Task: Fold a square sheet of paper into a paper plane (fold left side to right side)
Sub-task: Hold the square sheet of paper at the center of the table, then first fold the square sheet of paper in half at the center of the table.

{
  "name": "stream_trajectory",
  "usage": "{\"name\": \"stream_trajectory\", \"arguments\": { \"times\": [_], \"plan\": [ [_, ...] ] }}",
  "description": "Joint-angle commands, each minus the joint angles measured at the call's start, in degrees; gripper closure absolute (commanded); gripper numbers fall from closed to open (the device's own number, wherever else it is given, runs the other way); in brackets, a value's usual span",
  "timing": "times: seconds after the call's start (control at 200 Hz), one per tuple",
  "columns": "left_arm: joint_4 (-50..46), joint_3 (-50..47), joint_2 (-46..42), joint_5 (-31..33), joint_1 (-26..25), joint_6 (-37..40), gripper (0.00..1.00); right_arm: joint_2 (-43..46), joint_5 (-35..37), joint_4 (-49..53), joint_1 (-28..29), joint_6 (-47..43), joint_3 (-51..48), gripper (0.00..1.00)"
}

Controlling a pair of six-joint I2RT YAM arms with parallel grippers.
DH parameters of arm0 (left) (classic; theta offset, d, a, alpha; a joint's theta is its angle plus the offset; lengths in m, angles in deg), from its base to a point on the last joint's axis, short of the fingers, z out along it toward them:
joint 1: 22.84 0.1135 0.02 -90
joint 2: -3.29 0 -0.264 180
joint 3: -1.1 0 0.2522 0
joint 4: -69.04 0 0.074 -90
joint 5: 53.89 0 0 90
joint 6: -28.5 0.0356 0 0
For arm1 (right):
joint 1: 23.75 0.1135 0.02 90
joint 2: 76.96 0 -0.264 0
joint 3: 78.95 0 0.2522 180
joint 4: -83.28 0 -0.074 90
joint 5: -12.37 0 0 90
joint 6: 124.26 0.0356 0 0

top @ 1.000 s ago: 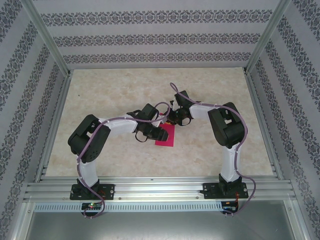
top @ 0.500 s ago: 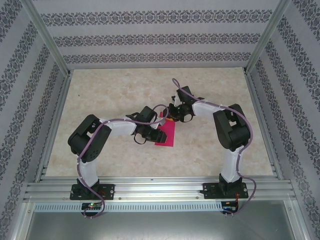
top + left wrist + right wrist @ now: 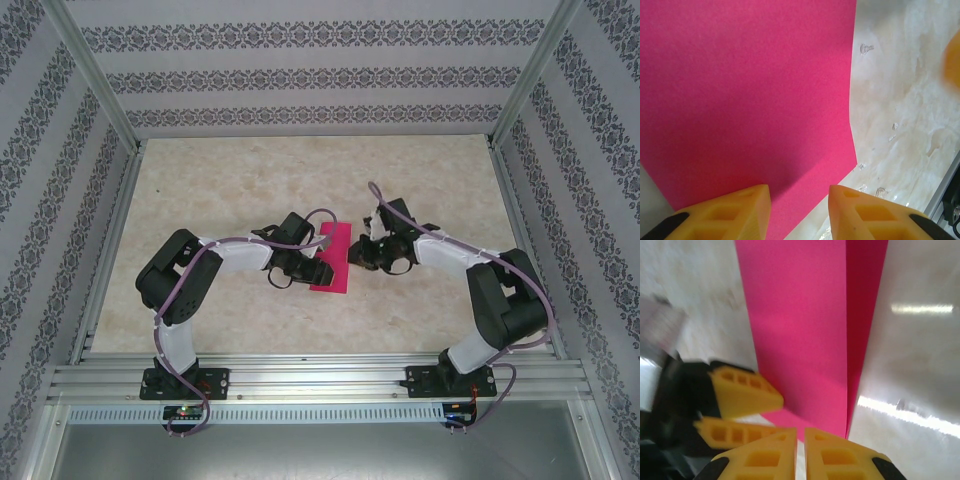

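At the centre of the surface [image 3: 230,190], the pink paper [image 3: 335,262] lies flat as a narrow strip, long axis running 12 to 6 o'clock. From the right wrist we note two layers, a lighter flap over a darker one. The left tool [image 3: 799,192] is over the strip's 9 o'clock edge, fingers partly apart, with pink showing through the gap. The right tool [image 3: 800,430] is just beside the 3 o'clock edge, fingers drawn to a thin slit. We see nothing between them.
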Motion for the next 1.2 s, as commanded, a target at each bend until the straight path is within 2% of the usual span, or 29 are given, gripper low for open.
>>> {"name": "stream_trajectory", "arguments": {
  "times": [0.0,0.185,0.555,0.729,0.939,1.194],
  "plan": [
    [-2.0,-0.4,1.7,3.3,0.0,0.0,0.62,-1.3,-2.0,-4.4,2.4,1.4,-0.6,0.87],
    [-2.2,-0.2,1.5,3.3,0.1,-0.1,0.61,-5.4,-0.6,-5.7,3.8,3.4,-0.8,0.87],
    [-1.7,2.0,-0.5,2.8,0.1,-2.1,0.59,-10.5,4.7,4.3,3.7,-0.8,1.5,0.88],
    [-1.3,5.0,-1.5,1.4,1.3,-3.9,0.56,-11.3,7.1,5.7,3.4,-1.9,1.3,0.88],
    [-3.7,10.2,2.0,1.4,2.6,-2.4,0.56,-12.8,8.1,5.9,2.9,-2.5,1.5,0.89],
    [-2.2,11.7,6.4,2.5,2.8,-1.9,0.57,-12.9,8.9,6.6,2.9,-2.5,1.8,0.89]
  ]
}}
